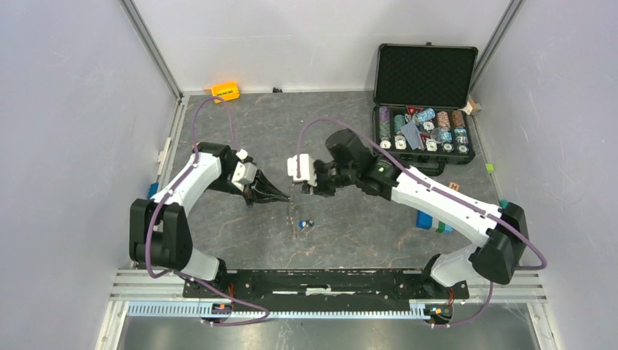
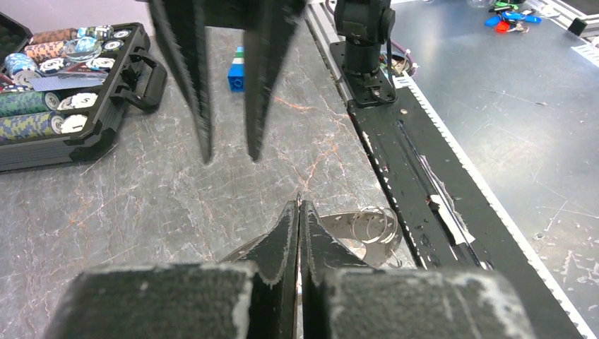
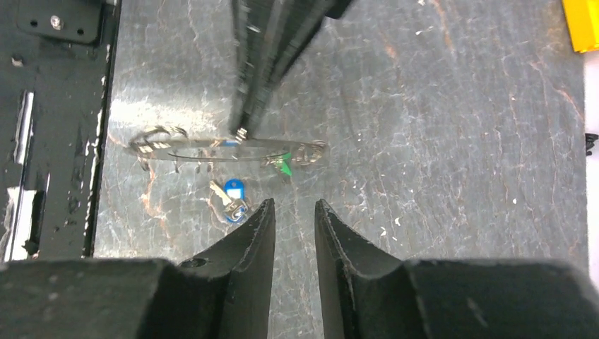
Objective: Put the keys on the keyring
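My left gripper [image 2: 299, 206] is shut on the rim of the keyring [image 3: 212, 150], a thin grey metal ring held well above the table and seen nearly edge-on in the right wrist view. Small wire rings [image 2: 374, 222] hang at one end of it. The green-headed key [image 3: 285, 167] sits at the ring's other end. The blue-headed key [image 3: 231, 196] lies loose on the table beneath the ring. My right gripper [image 3: 293, 206] stands open and empty a short way from the ring, facing the left gripper [image 1: 286, 197]. In the top view the keyring [image 1: 294, 217] hangs below the left fingertips, with the blue key [image 1: 307, 224] beside it.
An open black case [image 1: 424, 159] of poker chips stands at the back right. Blue and green blocks [image 1: 433, 222] lie by the right arm. An orange object [image 1: 226, 91] is at the back left. The black base rail [image 1: 328, 281] runs along the near edge.
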You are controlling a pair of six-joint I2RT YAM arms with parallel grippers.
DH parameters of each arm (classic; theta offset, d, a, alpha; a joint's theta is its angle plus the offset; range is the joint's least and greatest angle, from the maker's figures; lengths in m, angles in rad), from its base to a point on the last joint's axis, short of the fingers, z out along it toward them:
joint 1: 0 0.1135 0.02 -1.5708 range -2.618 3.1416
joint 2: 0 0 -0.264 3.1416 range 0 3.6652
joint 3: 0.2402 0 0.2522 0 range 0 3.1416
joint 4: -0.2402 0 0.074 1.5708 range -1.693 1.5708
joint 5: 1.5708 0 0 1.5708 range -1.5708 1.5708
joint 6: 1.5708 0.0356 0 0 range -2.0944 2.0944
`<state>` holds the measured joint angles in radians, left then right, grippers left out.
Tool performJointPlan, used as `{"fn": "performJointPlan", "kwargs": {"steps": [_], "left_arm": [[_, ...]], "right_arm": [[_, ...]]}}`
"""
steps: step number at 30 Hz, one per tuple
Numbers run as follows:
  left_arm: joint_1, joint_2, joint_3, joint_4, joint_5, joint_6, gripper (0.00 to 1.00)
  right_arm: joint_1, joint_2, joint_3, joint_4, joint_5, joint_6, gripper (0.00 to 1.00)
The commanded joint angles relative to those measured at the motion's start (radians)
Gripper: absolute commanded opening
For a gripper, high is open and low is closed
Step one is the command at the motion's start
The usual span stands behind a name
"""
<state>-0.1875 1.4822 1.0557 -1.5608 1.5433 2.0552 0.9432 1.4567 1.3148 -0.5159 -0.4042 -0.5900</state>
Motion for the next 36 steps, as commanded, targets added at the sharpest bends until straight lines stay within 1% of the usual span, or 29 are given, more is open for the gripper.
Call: {"fn": "performJointPlan", "kwargs": {"steps": [1, 4, 7, 12, 16, 19, 22, 24, 26, 27, 28, 30, 32, 36], "left_arm": [[-0.011, -0.038, 0.032, -0.08, 0.113, 0.286, 0.02], [-0.017, -0.04, 0.039, -0.08, 0.113, 0.27, 0.02], [-0.018, -0.029, 0.055, -0.079, 0.112, 0.236, 0.02], [0.006, 0.018, 0.182, -0.085, 0.108, -0.012, 0.02], [0.048, 0.024, 0.239, -0.084, 0.101, -0.077, 0.02], [0.05, 0.033, 0.339, -0.084, 0.041, -0.133, 0.02], [0.052, 0.07, 0.478, -0.084, -0.029, -0.239, 0.02], [0.053, 0.11, 0.59, -0.082, -0.093, -0.323, 0.02], [0.053, 0.148, 0.692, -0.036, -0.16, -0.48, 0.02], [0.053, 0.153, 0.721, 0.016, -0.193, -0.567, 0.02], [0.053, 0.146, 0.721, 0.102, -0.219, -0.678, 0.02], [0.049, 0.092, 0.662, 0.344, -0.277, -0.913, 0.02], [0.045, 0.013, 0.543, 0.652, -0.327, -1.178, 0.02], [0.043, -0.154, 0.222, 1.38, -0.367, -1.771, 0.02]], "right_arm": [[-0.09, -0.075, -0.088, 0.171, -0.239, 0.047, 0.33], [-0.099, -0.076, -0.12, 0.206, -0.317, 0.058, 0.36], [-0.098, -0.056, -0.131, 0.243, -0.367, 0.085, 0.37], [-0.098, -0.004, -0.093, 0.232, -0.376, 0.092, 0.36], [-0.099, -0.006, -0.058, 0.182, -0.33, 0.043, 0.36], [-0.113, -0.014, -0.039, 0.145, -0.312, 0.011, 0.36], [-0.13, -0.028, -0.029, 0.131, -0.312, 0.001, 0.35], [-0.135, -0.032, -0.014, 0.104, -0.304, -0.022, 0.35], [-0.142, -0.034, -0.003, 0.087, -0.296, -0.035, 0.35], [-0.145, -0.036, -0.002, 0.086, -0.297, -0.036, 0.35], [-0.148, -0.038, -0.003, 0.086, -0.299, -0.033, 0.35], [-0.15, -0.038, -0.003, 0.086, -0.301, -0.032, 0.35], [-0.153, -0.04, -0.01, 0.099, -0.3, -0.024, 0.35], [-0.165, -0.048, -0.026, 0.134, -0.303, 0.006, 0.33]]}}
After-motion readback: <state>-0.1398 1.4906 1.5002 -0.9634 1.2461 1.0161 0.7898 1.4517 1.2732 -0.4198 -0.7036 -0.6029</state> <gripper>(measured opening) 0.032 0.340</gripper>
